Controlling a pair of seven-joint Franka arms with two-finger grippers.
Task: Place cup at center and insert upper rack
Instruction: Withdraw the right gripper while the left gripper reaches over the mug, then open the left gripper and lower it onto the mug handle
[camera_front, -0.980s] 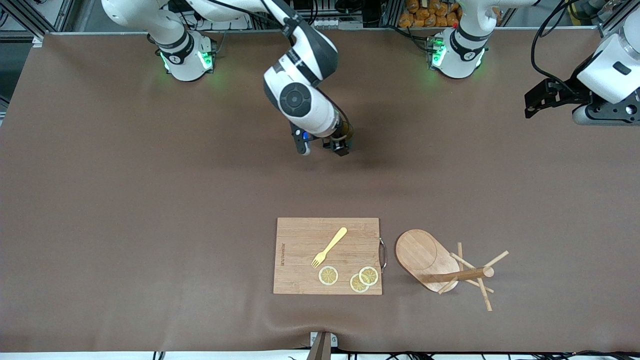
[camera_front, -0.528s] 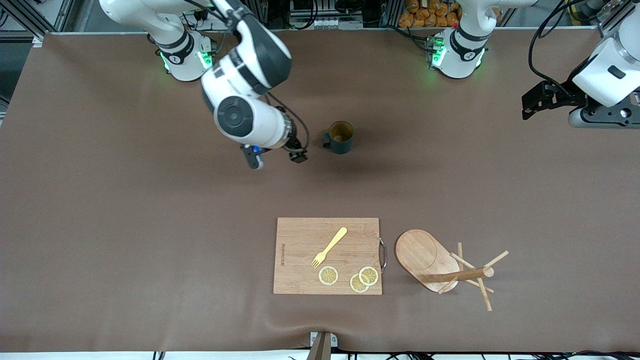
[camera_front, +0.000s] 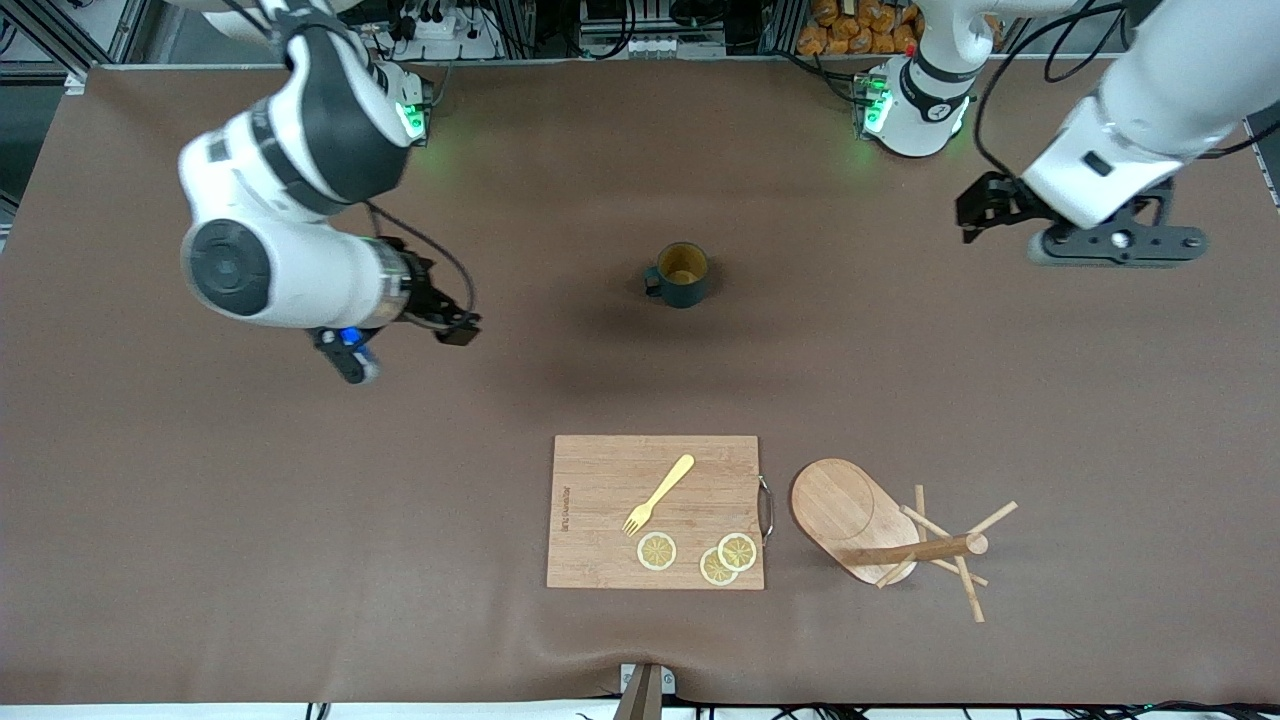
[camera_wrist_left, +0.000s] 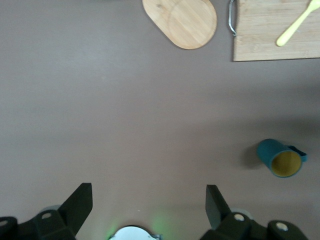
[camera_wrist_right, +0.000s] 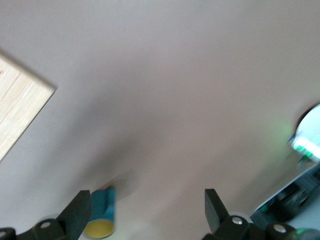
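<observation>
Front view: both grippers (camera_front: 410, 345) (camera_front: 1075, 225) open, aloft, clear of cup (camera_front: 682, 274).

The only lettering in view is a small dark imprint along one short edge of the cutting board (camera_front: 655, 511), running lengthwise down that edge in the front view, and it is too small to read. Nothing legible shows on the cup (camera_front: 683, 274), the upper rack (camera_front: 846, 513) or the arms, and neither wrist view shows any writing near the fingers.
</observation>
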